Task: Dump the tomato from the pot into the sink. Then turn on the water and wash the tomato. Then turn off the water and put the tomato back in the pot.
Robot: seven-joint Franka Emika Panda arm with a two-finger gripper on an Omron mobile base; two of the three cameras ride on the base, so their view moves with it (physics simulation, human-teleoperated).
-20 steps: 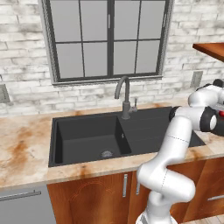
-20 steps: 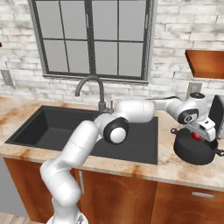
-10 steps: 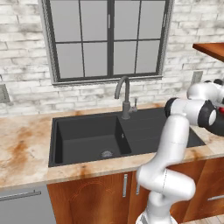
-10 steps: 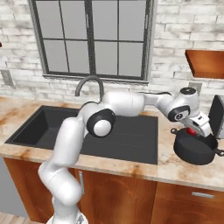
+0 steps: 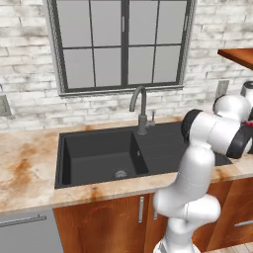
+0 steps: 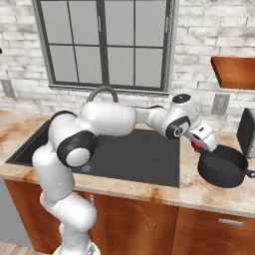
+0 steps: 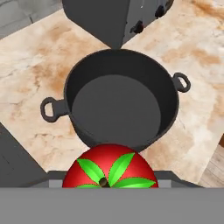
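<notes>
- In my hand view the tomato sits right at the bottom, green stem leaves facing the camera, where the fingertips would rise; it hides them.
- The gripper shows in the right base view at the near-left rim of the pot, with a bit of red, the tomato, at its tip.
- I read the fingers as closed on the tomato, part-way spread around it, though I cannot see the pads themselves.
- The tomato is above the counter just outside the pot's rim, on the sink side, not inside the pot.
- The pot stands upright and I see only its bare dark floor; it has a small loop handle on each side.
- The pot rests on a mottled tan stone counter, just right of the sink.
- In the left base view the sink has its deep basin on the left with a round metal drain, and the flat drainboard on the pot's side.
- The faucet arches behind the sink; I see no stream.
- A dark box-like appliance stands just beyond the pot.
- Behind the sink are a whitewashed brick wall and a dark-framed window; wooden cabinets run below the counter.
</notes>
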